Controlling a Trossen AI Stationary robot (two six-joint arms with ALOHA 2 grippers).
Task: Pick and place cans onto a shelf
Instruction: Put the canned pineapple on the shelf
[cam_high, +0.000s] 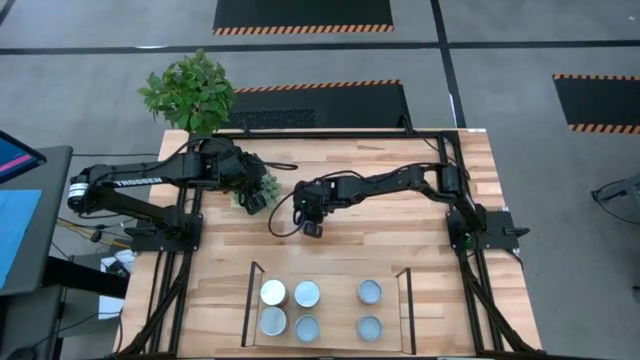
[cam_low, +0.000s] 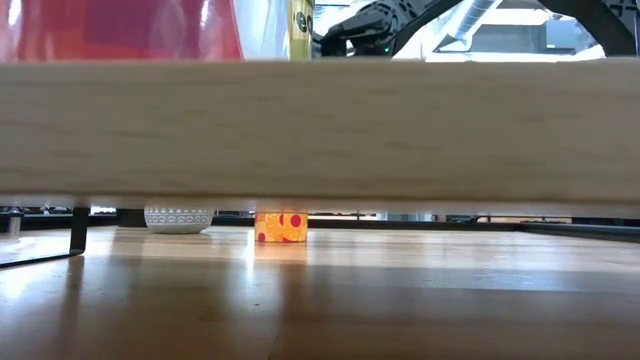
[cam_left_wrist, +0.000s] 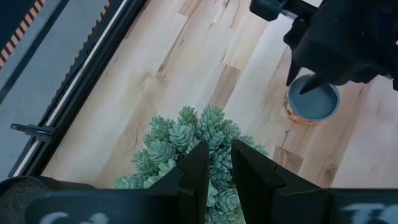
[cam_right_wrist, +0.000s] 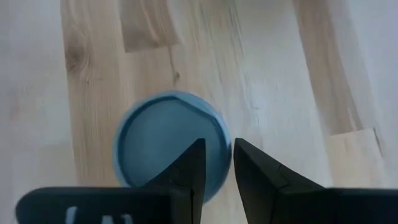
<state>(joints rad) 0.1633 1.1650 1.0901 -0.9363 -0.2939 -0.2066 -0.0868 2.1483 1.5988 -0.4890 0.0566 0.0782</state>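
Shelf (cam_high: 330, 285): light wooden board near the table's front edge, thin dark upright brackets at both sides. Six cans on it in two rows of three. Back row: white-topped can (cam_high: 273, 292), silvery-blue can (cam_high: 306, 293), then a gap, then another can (cam_high: 370, 291). Front row: grey-topped can (cam_high: 272, 320), blue-topped can (cam_high: 307, 328), last can (cam_high: 369, 327) set apart to the right.

Seventh can (cam_right_wrist: 168, 146): round silvery-blue top, standing upright on the bare tabletop (cam_high: 400, 230) at mid-table, well apart from the shelf. Left wrist view shows a yellowish-orange side wall; low view shows a yellow label with red dots.

Right gripper (cam_high: 312, 225): above that can, fingers (cam_right_wrist: 186, 171) narrowly parted, nothing between them. Fingertips sit over the rim of the can's top; contact cannot be judged.

Left gripper (cam_high: 255, 197): over a small succulent plant (cam_left_wrist: 199, 140) toward the back left of the table. Fingers narrowly parted; whether they grip the leaves cannot be told.

Leafy green potted plant (cam_high: 190, 92): at the table's back left corner.
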